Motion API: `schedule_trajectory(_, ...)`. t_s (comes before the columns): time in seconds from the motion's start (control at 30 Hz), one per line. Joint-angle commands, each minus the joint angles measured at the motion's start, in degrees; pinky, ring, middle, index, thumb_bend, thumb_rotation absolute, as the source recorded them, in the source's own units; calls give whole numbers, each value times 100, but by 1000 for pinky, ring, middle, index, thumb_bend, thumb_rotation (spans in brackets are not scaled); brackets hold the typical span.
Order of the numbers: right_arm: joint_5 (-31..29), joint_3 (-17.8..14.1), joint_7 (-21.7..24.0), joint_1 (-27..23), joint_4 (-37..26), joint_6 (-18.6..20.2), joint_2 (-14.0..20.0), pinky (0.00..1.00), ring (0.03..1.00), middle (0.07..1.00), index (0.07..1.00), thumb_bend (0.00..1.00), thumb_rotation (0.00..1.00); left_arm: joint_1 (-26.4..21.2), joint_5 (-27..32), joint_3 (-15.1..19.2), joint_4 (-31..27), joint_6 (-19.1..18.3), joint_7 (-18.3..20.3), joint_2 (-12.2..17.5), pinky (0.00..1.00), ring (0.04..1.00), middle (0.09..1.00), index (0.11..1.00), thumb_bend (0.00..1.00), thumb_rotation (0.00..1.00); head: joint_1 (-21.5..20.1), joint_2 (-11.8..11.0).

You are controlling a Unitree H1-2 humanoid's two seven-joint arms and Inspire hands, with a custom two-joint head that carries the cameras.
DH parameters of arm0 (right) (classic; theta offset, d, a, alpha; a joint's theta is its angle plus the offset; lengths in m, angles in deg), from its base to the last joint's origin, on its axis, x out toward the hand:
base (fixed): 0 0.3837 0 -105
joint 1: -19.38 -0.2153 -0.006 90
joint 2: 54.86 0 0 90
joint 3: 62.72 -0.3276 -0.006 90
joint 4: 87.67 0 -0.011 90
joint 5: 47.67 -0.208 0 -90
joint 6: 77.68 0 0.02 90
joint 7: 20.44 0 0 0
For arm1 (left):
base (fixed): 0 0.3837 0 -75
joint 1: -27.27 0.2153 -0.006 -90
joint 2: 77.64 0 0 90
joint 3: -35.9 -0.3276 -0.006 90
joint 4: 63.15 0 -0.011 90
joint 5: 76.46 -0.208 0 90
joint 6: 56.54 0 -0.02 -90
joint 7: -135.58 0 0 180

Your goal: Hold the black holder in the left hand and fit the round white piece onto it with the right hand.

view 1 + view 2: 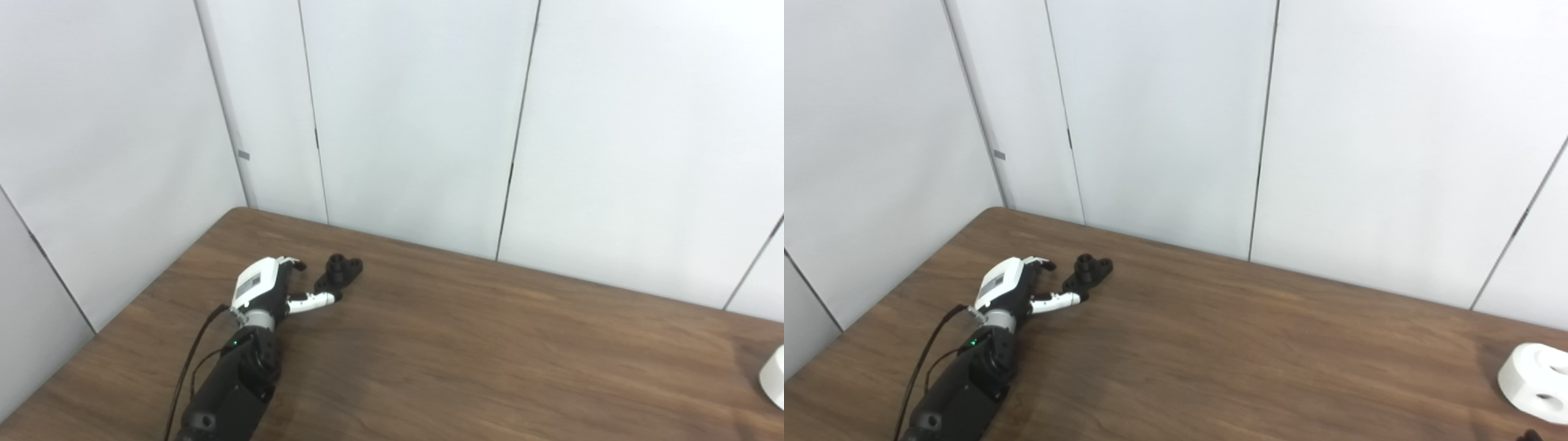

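The black holder (339, 273) lies on the brown table (465, 343) near its far left corner. My left hand (267, 288) rests just left of it, open, with its fingers spread toward the holder; the thumb tip touches or nearly touches the holder's near end. The round white piece (1536, 382), with holes in its side, sits at the table's right edge and shows only as a sliver (774, 376) in the left eye view. A dark tip at the bottom right corner (1529, 436) may belong to my right hand; no more of it shows.
White wall panels (416, 122) stand close behind the table's far edge and along its left side. A black cable (187, 361) runs along my left forearm.
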Motion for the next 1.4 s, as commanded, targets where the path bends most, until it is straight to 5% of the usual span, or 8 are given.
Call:
schedule_trajectory(0.0, -5, 26, -54, 206, 17, -58, -113, 1000, 1000, 991, 1000, 593, 1000, -328, 50, 28, -20, 15, -30, 222, 1000, 978, 930, 797, 1000, 588, 2, 18)
schedule_trajectory(1.0, 354, 138, -224, 213, -92, -89, -267, 1000, 995, 965, 1000, 540, 1000, -857, 336, -387, 926, 383, -108, 223, 1000, 982, 929, 773, 986, 463, -365, 225)
schedule_trajectory(1.37, 150, 231, -48, 262, -242, 81, -225, 1000, 1000, 1000, 1000, 541, 1000, -761, 432, -451, 792, 420, -88, 244, 942, 963, 907, 745, 947, 435, -435, 198)
